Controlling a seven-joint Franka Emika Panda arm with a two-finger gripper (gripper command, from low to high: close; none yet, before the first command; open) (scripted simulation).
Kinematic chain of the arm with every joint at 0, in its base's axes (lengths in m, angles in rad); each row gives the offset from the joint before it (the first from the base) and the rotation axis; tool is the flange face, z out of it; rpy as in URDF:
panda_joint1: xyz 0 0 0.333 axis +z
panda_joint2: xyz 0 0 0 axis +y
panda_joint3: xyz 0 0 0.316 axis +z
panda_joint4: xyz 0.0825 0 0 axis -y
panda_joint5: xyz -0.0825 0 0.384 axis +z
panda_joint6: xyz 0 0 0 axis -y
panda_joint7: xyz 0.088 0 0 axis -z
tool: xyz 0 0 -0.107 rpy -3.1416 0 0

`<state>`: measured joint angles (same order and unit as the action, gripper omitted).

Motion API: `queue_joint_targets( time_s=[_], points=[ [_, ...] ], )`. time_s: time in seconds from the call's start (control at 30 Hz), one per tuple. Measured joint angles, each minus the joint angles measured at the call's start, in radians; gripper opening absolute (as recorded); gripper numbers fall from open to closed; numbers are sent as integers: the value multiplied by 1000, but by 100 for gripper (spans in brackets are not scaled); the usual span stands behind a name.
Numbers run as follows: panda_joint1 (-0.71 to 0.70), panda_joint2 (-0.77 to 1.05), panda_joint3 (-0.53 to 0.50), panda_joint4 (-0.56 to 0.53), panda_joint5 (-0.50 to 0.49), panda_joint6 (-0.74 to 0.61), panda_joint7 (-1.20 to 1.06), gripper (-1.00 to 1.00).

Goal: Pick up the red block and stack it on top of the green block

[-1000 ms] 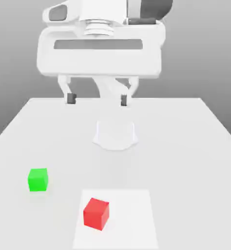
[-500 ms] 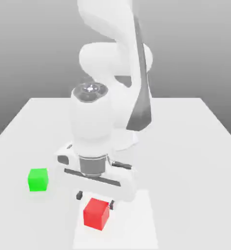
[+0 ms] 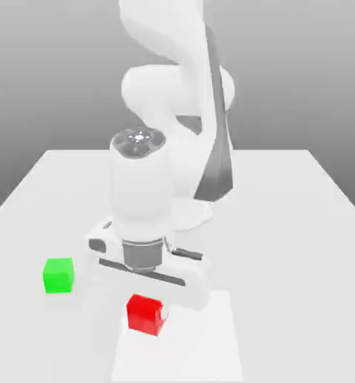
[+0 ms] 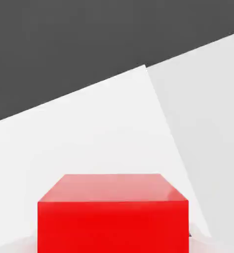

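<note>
The red block (image 3: 145,314) sits on a paler square patch near the table's front edge, tucked right under my hand. My gripper (image 3: 149,298) has come straight down on it and is shut on the red block; the hand body covers the fingers. In the hand view the red block (image 4: 113,217) looms large and very close. The green block (image 3: 58,274) rests on the table at the exterior view's left, about a block's width clear of the hand.
The white table (image 3: 300,224) stretches wide to the exterior view's right. My arm's base (image 3: 192,213) stands at the middle back. The paler square patch (image 3: 203,351) lies under and around the red block, also seen as the pale patch (image 4: 89,138).
The hand dropped from high above the table down onto the red block, then the jaws closed on it. The block shifted slightly back under the hand.
</note>
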<state>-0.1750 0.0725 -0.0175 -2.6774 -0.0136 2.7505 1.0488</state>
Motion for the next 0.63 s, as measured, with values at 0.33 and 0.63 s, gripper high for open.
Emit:
queue_joint_targets(
  time_s=[0.33, 0.63],
  points=[
    [-343, -211, -198, -167, -58, -42, 37, -100],
    [-343, -18, -184, -165, 63, 145, -48, 100]
  ],
)
